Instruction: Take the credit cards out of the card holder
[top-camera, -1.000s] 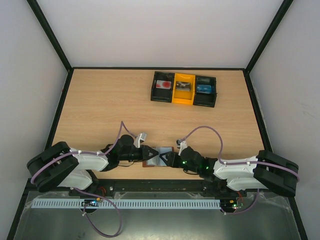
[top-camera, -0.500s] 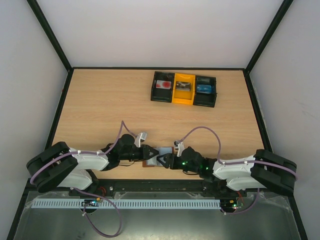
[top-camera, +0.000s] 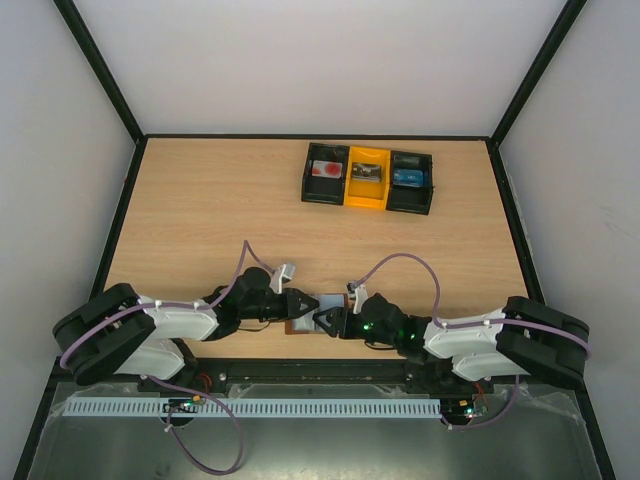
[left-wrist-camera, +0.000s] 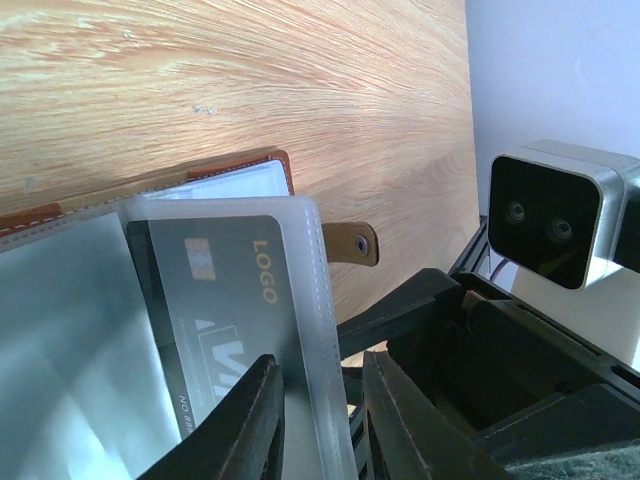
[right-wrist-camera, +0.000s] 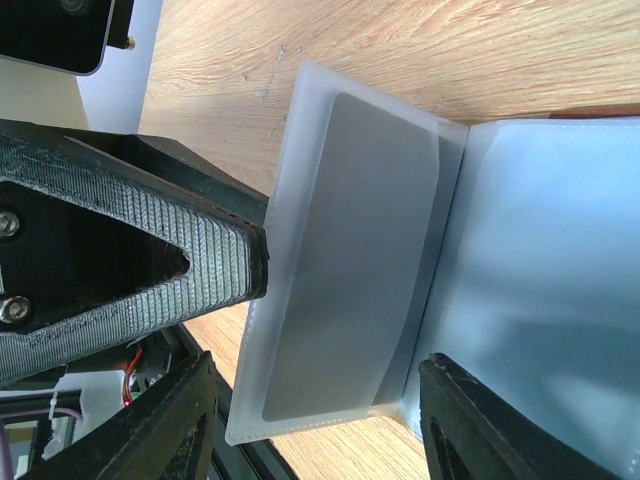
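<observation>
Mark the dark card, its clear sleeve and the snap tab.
dark card (left-wrist-camera: 215, 310), left wrist view, middle of its face
clear sleeve (right-wrist-camera: 287, 225), right wrist view, frosted border strip
snap tab (left-wrist-camera: 350, 243), left wrist view, brown strap

The card holder (top-camera: 318, 312) lies open on the table (top-camera: 200, 220). One sleeve (right-wrist-camera: 345, 270), a credit card (left-wrist-camera: 225, 320) inside, sits between the left gripper (left-wrist-camera: 322, 425) fingers. The right gripper (right-wrist-camera: 320, 430) fingers flank it, seemingly apart. A tray (top-camera: 305, 185) lies well beyond both.

L arm (top-camera: 180, 322) & R arm (top-camera: 460, 338) low, tips nearly meeting. L gripper (left-wrist-camera: 315, 405) pinches card holder (left-wrist-camera: 60, 300) sleeve; R gripper (right-wrist-camera: 315, 400) jaws apart.
</observation>
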